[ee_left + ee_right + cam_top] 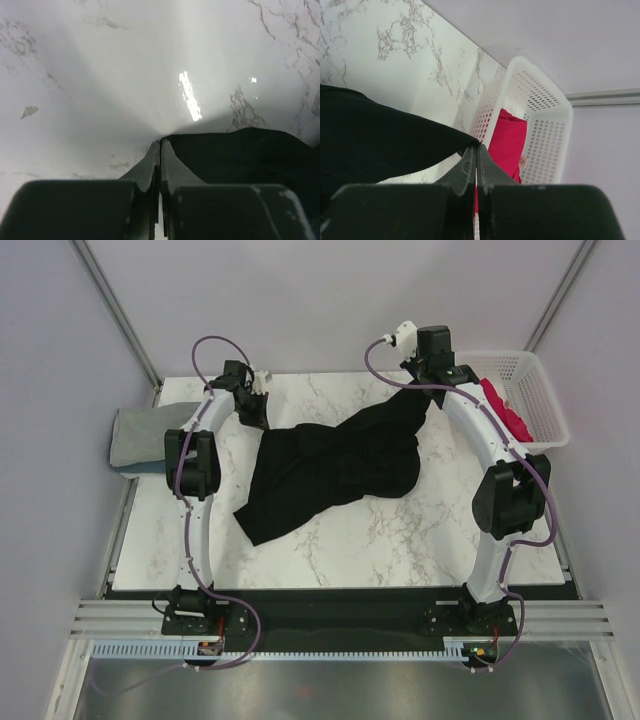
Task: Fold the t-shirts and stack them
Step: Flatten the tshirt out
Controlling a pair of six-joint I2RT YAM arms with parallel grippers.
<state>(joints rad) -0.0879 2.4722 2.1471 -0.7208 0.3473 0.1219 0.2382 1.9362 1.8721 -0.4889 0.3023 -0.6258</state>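
Note:
A large black t-shirt (330, 465) lies crumpled across the middle of the marble table (360, 540). My left gripper (256, 415) is shut on its far left edge, low over the table. In the left wrist view the shut gripper (160, 142) meets the black cloth (240, 155) at its tip. My right gripper (425, 390) is shut on the shirt's far right corner and holds it lifted. The right wrist view shows that gripper (476, 147) pinching the black cloth (370, 135). A folded grey and blue stack (140, 435) sits at the left edge. A crimson-pink shirt (505, 410) lies in the basket.
The white lattice basket (540, 380) stands at the back right, just beyond my right gripper. It also shows in the right wrist view (555, 130) with the crimson-pink shirt (507, 142) inside. Grey walls close in the back and sides.

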